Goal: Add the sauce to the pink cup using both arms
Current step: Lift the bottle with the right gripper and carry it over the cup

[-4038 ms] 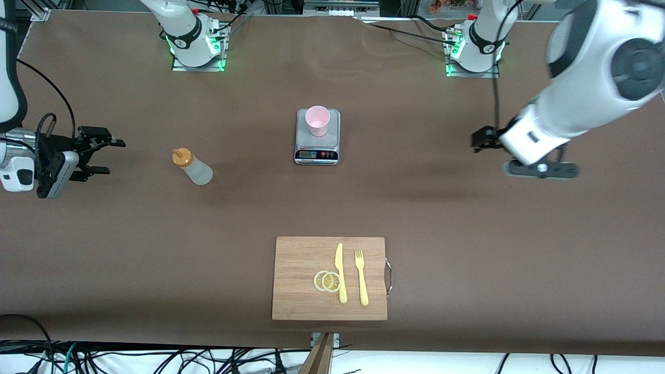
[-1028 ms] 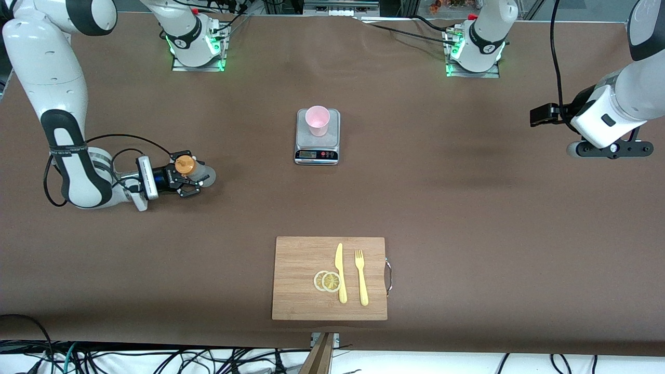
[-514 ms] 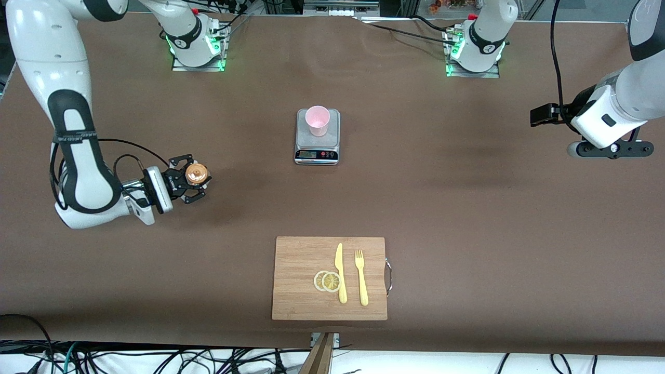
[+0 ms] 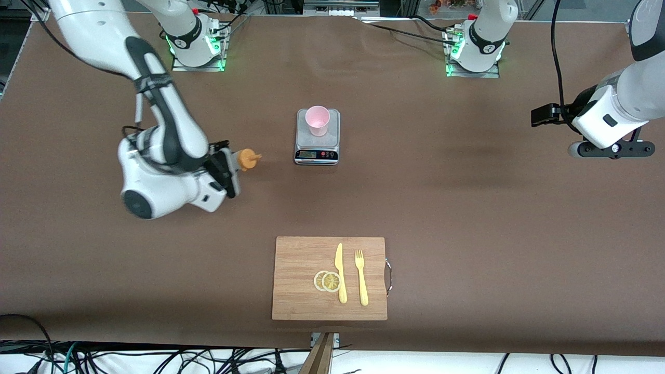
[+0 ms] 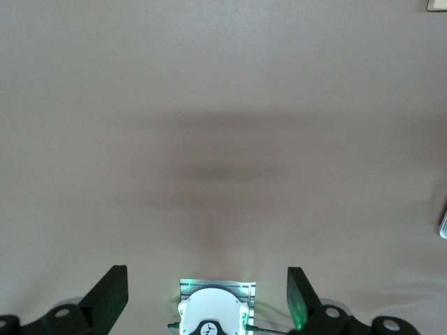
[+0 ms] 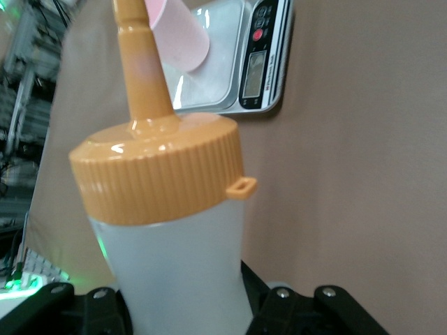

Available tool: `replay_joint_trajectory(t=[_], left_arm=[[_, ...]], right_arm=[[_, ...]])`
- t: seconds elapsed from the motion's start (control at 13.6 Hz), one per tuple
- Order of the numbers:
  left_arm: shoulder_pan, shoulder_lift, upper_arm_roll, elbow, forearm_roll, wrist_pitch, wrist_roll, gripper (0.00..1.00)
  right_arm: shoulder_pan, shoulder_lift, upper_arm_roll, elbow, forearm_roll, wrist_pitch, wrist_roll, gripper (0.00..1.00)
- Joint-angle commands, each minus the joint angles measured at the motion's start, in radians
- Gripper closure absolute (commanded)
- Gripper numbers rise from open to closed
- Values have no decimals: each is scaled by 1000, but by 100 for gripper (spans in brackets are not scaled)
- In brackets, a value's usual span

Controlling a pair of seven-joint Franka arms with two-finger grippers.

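My right gripper is shut on the sauce bottle and holds it above the table, tipped sideways. The orange nozzle points toward the grey scale. In the right wrist view the whitish bottle body fills the space between the black fingers. The pink cup stands upright on the scale, and also shows past the nozzle in the right wrist view. My left gripper is open and empty, and waits high over the left arm's end of the table. It shows in the left wrist view.
A wooden cutting board lies nearer to the front camera than the scale. It carries two lemon slices, a yellow knife and a yellow fork. The arm bases stand along the table's back edge.
My right gripper has lifted the sauce bottle off the table, carried it toward the scale and tipped it sideways. The left arm has not moved in the last second.
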Motion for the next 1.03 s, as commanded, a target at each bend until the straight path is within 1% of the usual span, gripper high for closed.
replay_joint_trajectory(t=[0.0, 0.07, 0.15, 0.37, 0.51, 0.95], left_arm=[[6, -9, -4, -3, 21, -2, 23, 0], [6, -10, -4, -3, 23, -2, 21, 0], [6, -10, -4, -3, 23, -2, 21, 0], [8, -9, -4, -4, 20, -2, 23, 0], [8, -4, -4, -3, 20, -2, 23, 0], [8, -4, -4, -3, 20, -2, 21, 0]], right_arm=[[4, -22, 88, -13, -153, -2, 129, 100], [12, -25, 124, -13, -217, -12, 190, 100], [15, -32, 163, -13, -262, -13, 241, 100], [50, -32, 224, -13, -361, -45, 361, 100], [81, -32, 250, -13, -424, -76, 434, 100], [136, -32, 297, -13, -546, -170, 528, 100]])
